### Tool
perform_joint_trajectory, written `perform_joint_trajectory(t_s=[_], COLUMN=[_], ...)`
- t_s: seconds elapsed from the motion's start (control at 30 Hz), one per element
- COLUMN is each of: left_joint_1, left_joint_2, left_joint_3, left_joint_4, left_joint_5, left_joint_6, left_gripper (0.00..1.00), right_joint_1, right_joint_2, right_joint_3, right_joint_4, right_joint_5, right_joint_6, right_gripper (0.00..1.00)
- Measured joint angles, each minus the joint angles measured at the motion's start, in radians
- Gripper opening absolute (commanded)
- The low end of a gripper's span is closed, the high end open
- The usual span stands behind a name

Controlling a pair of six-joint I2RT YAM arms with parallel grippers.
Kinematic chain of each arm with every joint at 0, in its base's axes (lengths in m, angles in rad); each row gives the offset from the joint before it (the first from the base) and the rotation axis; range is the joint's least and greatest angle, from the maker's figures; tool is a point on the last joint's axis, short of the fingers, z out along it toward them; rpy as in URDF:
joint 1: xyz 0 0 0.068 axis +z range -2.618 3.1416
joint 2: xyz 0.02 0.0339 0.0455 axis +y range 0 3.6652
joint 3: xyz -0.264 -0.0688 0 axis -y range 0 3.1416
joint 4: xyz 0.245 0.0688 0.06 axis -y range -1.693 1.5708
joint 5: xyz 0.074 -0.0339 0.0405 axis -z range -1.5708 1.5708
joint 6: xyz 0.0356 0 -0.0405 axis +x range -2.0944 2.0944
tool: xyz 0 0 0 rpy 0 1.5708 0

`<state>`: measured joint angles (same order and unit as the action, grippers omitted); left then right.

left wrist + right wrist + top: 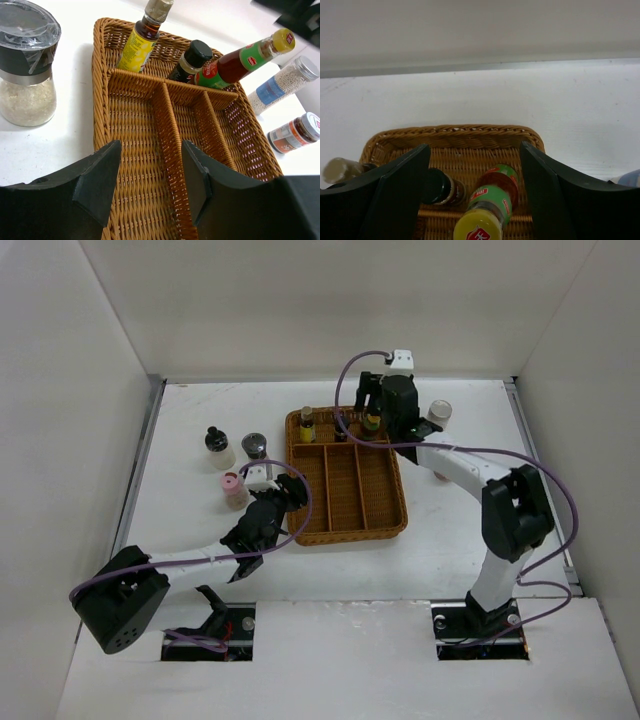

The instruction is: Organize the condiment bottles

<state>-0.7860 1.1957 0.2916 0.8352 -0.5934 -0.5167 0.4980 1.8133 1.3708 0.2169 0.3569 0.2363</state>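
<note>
The wicker tray (345,515) holds three bottles in its far row: a yellow-labelled bottle (307,427), a small dark bottle (340,430) and a green yellow-capped bottle (372,425). My right gripper (376,408) hangs open over the green bottle (496,197), which leans between its fingers (402,190) without visible contact. My left gripper (288,492) is open and empty over the tray's near left part (135,165). A black-capped white bottle (217,448), a silver-lidded glass jar (254,446) and a pink-lidded jar (233,489) stand left of the tray.
A tall white cylinder (437,416) and a small red-labelled jar (295,132) stand right of the tray. The three long near compartments (350,485) hold nothing. White walls enclose the table on three sides.
</note>
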Motion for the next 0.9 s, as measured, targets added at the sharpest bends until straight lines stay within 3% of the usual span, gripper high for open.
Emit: perform_joint_trajectory(t_s=[0.4,0.63,0.9], left_joint_1=[-0.001,-0.001,-0.002], left_joint_2=[0.000,0.002,0.011], left_joint_3=[0.000,0.001,0.003], left_joint_4=[0.000,0.000,0.003], left_joint_5=[0.000,0.000,0.003], left_joint_6=[0.000,0.000,0.000], left_gripper=[0.49,0.49,0.49], right_joint_1=[0.000,0.000,0.015], right_joint_2=[-0.127,-0.285,-0.315], right_joint_3=[-0.051,-0.274,-0.325], right_joint_4=[0.012,0.002,0.000], right_joint_5=[-0.021,-0.026,-0.029], right_joint_6=[0.011,0.023,0.025], right_gripper=[0.74,0.77,0.74])
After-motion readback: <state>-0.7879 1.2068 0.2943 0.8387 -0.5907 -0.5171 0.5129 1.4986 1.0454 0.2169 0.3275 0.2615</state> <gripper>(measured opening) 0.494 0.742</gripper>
